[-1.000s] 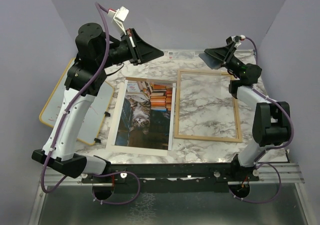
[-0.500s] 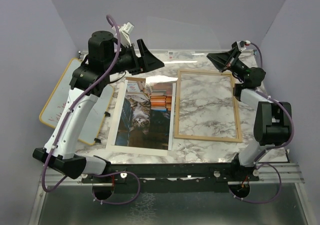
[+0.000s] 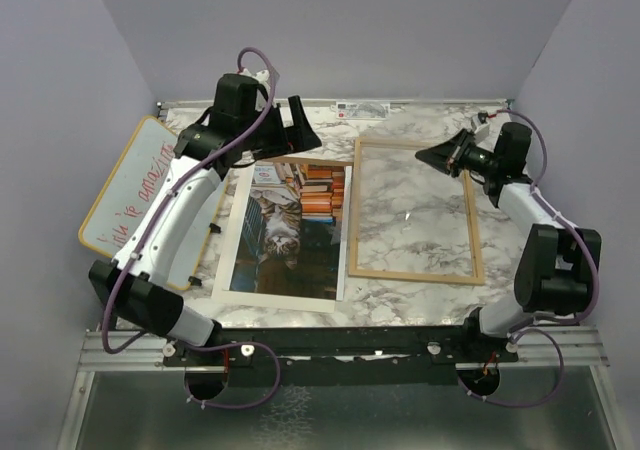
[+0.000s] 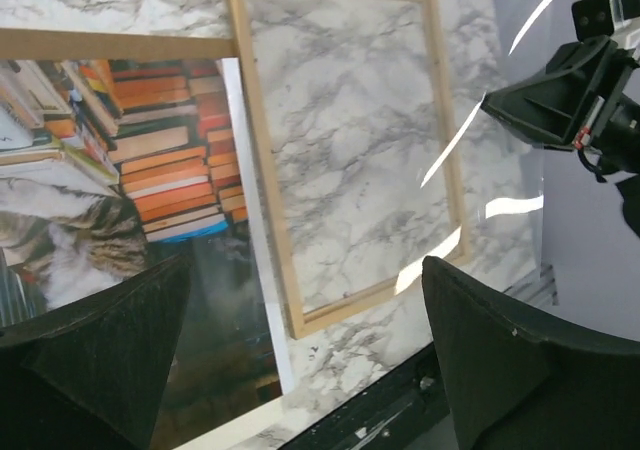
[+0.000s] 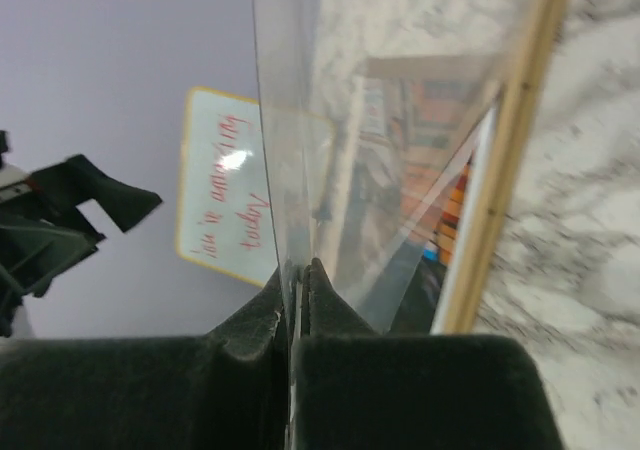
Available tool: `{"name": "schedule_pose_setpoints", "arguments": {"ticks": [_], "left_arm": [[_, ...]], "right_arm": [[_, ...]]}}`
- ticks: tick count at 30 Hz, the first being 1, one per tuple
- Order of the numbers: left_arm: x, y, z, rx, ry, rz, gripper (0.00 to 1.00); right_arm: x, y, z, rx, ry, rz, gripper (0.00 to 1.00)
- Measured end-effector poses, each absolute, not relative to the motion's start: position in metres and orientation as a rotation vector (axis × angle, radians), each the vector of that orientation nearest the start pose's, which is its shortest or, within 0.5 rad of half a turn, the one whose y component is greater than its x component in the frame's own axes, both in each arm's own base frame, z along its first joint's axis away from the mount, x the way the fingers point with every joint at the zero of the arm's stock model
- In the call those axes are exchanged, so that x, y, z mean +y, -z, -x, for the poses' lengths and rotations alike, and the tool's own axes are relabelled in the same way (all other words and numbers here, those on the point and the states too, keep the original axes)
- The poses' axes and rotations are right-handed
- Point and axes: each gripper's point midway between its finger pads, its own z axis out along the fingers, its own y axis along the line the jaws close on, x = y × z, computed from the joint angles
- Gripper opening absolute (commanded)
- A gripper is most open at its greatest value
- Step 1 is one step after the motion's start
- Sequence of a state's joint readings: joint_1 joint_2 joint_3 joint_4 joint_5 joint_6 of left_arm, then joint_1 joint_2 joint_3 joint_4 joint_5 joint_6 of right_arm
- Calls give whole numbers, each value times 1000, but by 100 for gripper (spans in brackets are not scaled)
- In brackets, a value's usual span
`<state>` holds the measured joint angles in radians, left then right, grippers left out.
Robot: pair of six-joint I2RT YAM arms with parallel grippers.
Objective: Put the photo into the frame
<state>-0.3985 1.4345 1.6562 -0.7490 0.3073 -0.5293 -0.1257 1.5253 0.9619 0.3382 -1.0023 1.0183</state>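
The photo (image 3: 288, 232) lies flat, picture up, on the bench (image 3: 400, 305), just left of the frame (image 3: 415, 276). The frame lies flat too, with marble showing through it. The left tool (image 3: 297, 135) hangs over the photo's far end, jaws wide and empty. The right tool (image 3: 440, 156), above the frame's far right corner, is pinched tight on the edge of a clear pane (image 5: 330, 120). A whiteboard (image 3: 130, 185) lies at the far left.
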Motion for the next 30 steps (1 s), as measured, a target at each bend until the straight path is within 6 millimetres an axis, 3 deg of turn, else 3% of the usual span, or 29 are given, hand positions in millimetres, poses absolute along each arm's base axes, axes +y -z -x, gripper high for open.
{"name": "schedule_pose_setpoints", "arguments": {"ticks": [5, 8, 18, 23, 30], "left_arm": [[-227, -282, -361, 2332, 796, -45, 98], [-229, -249, -368, 2409, 768, -46, 98], [-244, -203, -388, 2453, 773, -68, 94], [-258, -165, -399, 2500, 772, -76, 84], [-280, -124, -405, 2557, 796, -83, 79]], "right_arm": [[114, -173, -381, 2165, -1420, -392, 0], [110, -156, -372, 2239, -1362, -393, 1], [91, -152, -378, 2314, -1134, -342, 1], [79, -144, -377, 2337, -1004, -357, 1], [54, -131, -369, 2359, -819, -402, 1]]}}
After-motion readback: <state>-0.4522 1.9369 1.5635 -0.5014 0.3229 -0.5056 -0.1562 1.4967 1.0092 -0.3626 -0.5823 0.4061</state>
